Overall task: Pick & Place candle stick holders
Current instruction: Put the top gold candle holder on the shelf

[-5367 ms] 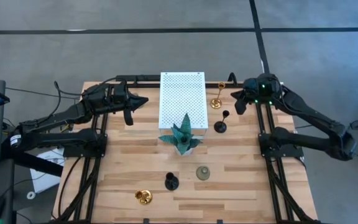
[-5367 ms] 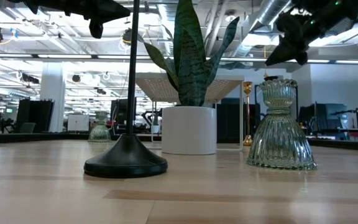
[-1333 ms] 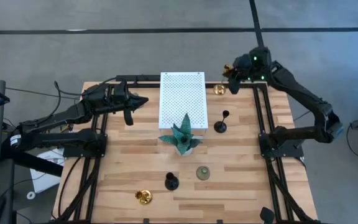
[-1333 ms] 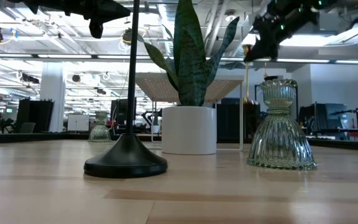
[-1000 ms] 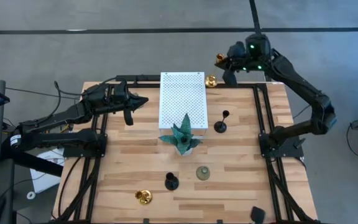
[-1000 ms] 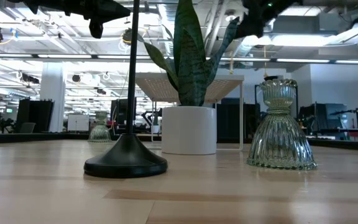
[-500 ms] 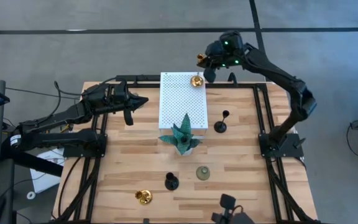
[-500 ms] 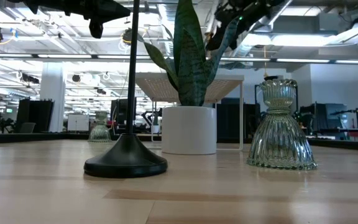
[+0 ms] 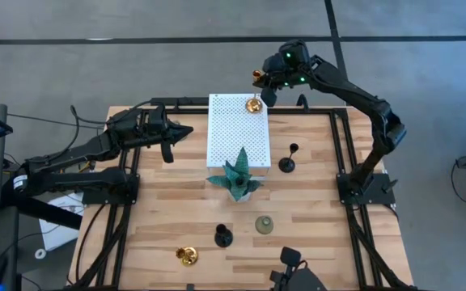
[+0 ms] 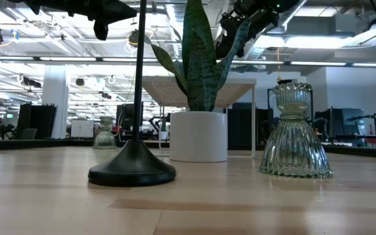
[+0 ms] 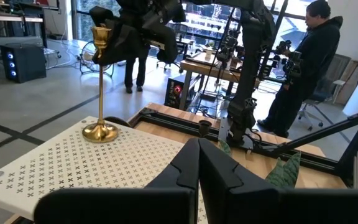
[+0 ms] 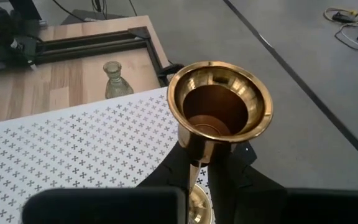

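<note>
A slim gold candle stick holder (image 9: 254, 103) is standing upright with its round base on the far right corner of the white perforated board (image 9: 236, 129), while the right gripper (image 9: 262, 86) is clenching its stem just under the cup. The left gripper (image 9: 186, 129) is hanging clenched and empty over the desk (image 9: 322, 234) just off the board's left edge. A black holder (image 9: 286, 164) is standing right of the board, and along the desk's near edge a second gold holder (image 9: 186, 256) is standing beside another black holder (image 9: 223, 236) and a grey-green bell-shaped holder (image 9: 264, 224), with the teal spiky plant ornament (image 9: 238, 176) sitting at the board's near edge.
</note>
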{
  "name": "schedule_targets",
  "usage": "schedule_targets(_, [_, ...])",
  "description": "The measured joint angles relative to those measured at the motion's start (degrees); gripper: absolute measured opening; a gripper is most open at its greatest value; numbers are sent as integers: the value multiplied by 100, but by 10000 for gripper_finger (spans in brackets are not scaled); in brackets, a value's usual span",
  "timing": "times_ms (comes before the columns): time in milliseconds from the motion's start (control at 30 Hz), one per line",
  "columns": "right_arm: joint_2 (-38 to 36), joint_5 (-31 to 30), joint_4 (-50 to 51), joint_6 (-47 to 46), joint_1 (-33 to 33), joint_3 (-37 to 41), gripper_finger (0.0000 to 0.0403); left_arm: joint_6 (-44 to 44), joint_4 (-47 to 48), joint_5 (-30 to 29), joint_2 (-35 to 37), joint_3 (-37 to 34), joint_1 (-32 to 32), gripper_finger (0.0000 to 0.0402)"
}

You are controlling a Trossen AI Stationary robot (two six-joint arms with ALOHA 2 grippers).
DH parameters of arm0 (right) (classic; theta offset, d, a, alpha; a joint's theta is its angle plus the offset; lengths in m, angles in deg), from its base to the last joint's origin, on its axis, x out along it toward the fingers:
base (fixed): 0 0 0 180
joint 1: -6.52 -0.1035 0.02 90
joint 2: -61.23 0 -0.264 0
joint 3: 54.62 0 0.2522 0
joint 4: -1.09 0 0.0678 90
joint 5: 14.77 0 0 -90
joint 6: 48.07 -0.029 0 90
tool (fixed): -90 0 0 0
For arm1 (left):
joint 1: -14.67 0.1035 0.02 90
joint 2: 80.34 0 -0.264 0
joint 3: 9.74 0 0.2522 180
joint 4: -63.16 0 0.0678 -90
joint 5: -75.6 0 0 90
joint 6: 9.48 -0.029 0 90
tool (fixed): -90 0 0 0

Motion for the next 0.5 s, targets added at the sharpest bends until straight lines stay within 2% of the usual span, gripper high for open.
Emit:
schedule_targets(133, [-3, -1, 14, -2, 38, 0, 36, 0, 5, 0, 0, 0, 0, 4])
schedule_targets(333, [-3, -6, 15, -2, 5, 2, 125, 0, 11, 1, 1, 0, -1, 4])
schedule_targets(500, [-29, -5, 0, -2, -46, 4, 184, -1, 19, 1, 0, 0, -1, 4])
